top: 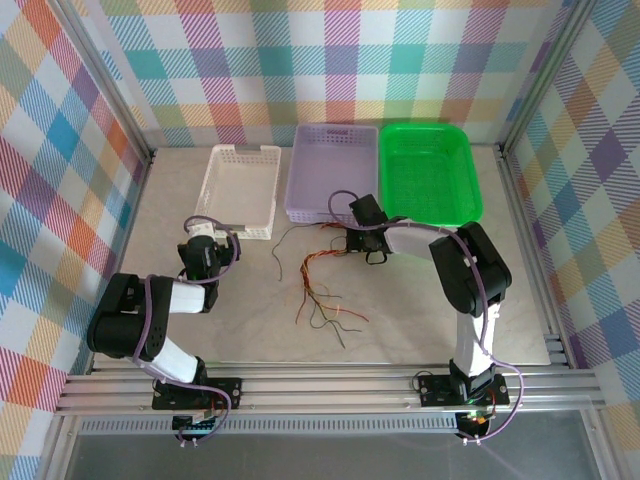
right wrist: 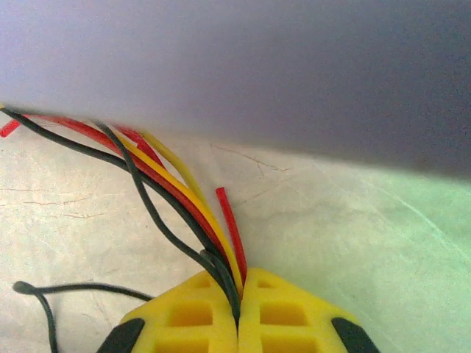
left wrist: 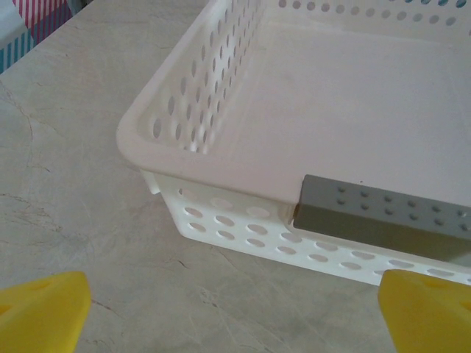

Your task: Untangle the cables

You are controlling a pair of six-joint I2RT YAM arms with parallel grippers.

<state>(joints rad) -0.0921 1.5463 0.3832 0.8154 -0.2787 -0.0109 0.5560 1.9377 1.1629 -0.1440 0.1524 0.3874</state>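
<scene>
The cables [top: 318, 287] are thin red, yellow and black wires strewn over the middle of the table, running from the purple basket's near edge down toward the front. My right gripper [top: 358, 240] sits at their upper end by that basket. In the right wrist view its yellow fingertips [right wrist: 190, 318] are pressed together with several red, yellow and black cables [right wrist: 184, 198] pinched between them, and one red end sticks up free. My left gripper [top: 203, 242] hovers by the white basket's near corner; its yellow fingertips [left wrist: 40, 309] stand wide apart over bare table, nothing between them.
Three baskets line the back: white [top: 238, 190], purple [top: 330, 170] and green [top: 430, 170]. A grey block [left wrist: 383, 213] sits on the white basket's near rim. One dark wire [top: 283, 238] lies apart, left of the bunch. Metal frame rails border the table.
</scene>
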